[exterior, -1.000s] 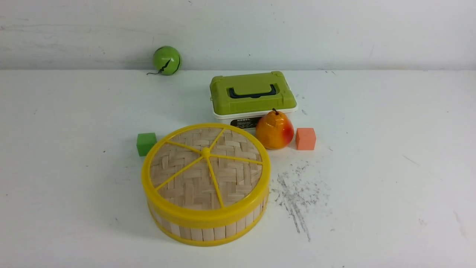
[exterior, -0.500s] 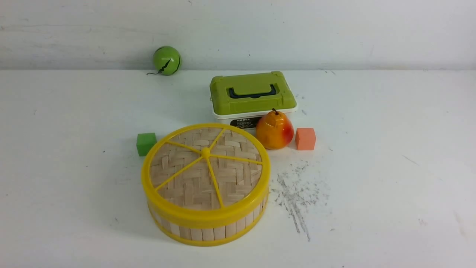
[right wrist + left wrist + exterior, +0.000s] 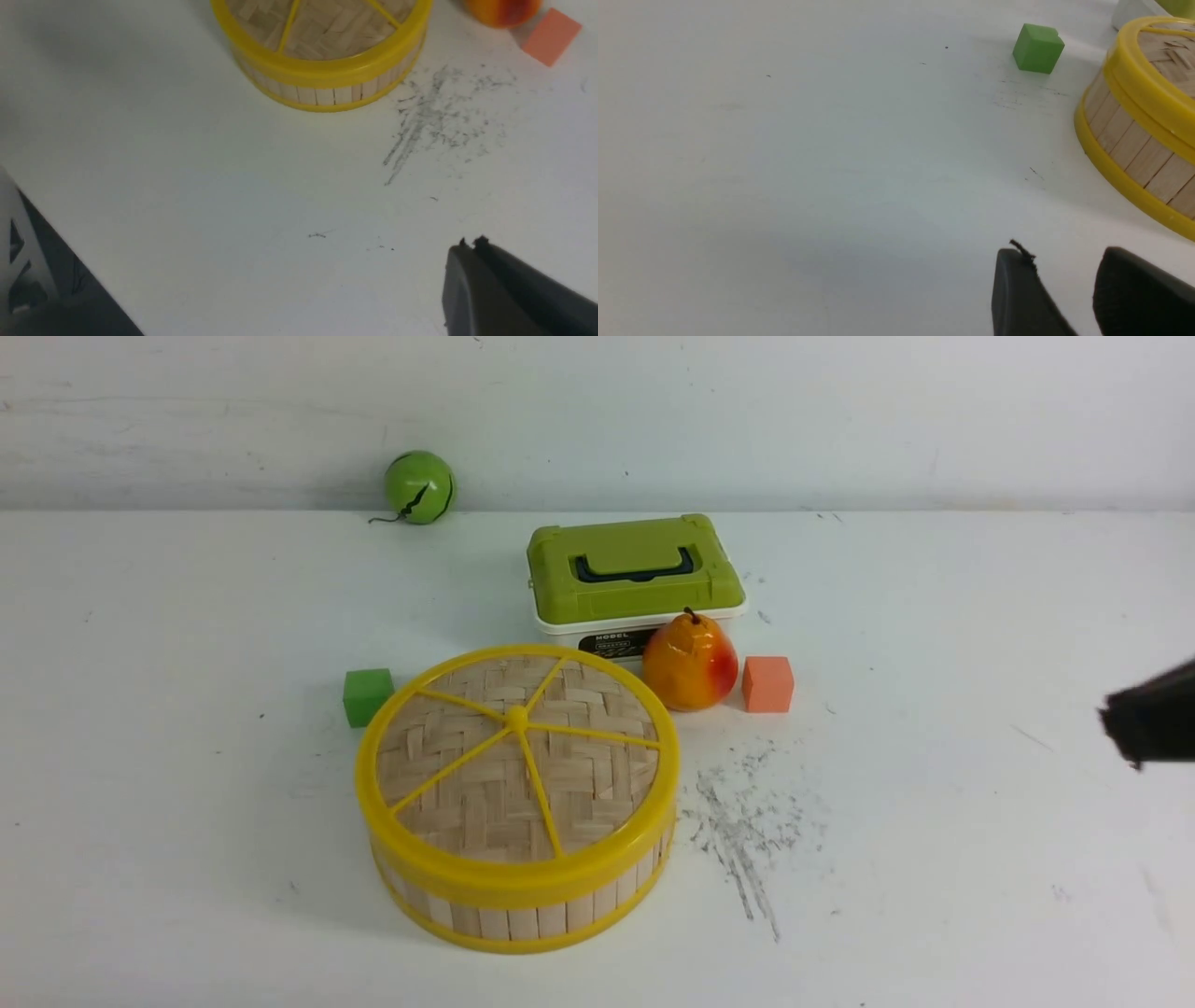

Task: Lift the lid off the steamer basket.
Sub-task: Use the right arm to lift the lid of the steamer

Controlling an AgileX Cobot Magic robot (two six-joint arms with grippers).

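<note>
Lid sits flat on the steamer basket, yellow rim on yellow rim, fully closed, nothing touching it. The basket is on the white table, near side, a bit left of centre.

Other stuff around it:
- green cube just beside the basket's far-left edge w/ a small gap, not touching
- pear just off the far-right edge, standing upright in front of the box (white body, green top, dark handle) and covering part of its label
- orange cube right next to the pear on the right
- green ball way back by the wall, left of the box
- grey scuff marks on the table just right of the basket

Right gripper is only a dark blurry tip at the far right edge, above the table and well apart from the basket. Its wrist cam shows the fingertips pressed together w/ nothing in between.

Left gripper shows in its wrist cam only. Its fingers are spread w/ a clear gap and hold nothing, low over bare table near the basket's wall on the green cube's side, not touching it.
</note>
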